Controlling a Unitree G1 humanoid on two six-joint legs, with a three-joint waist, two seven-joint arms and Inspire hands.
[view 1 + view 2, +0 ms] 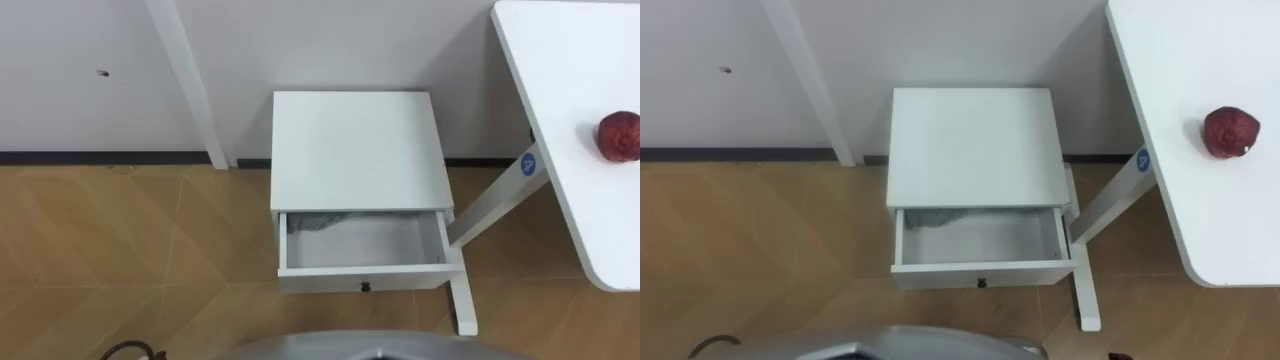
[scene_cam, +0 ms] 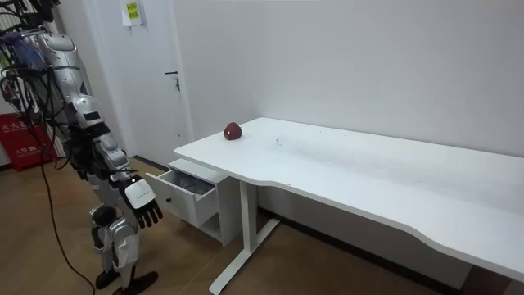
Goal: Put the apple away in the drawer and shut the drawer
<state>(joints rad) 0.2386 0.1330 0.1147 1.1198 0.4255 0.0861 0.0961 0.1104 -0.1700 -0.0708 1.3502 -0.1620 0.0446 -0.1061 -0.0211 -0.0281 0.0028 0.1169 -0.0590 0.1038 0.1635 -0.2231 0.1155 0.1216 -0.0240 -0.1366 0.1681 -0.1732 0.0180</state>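
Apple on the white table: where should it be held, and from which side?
Grip the apple round its widest middle, coming from above. It is round and sits alone on the white table with open space all round. The tabletop blocks any approach from below, and a sideways push might roll it.

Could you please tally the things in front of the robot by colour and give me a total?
White: 2, the table and the cabinet, whose drawer is open
Red: 1, the apple on the table
Total: 3
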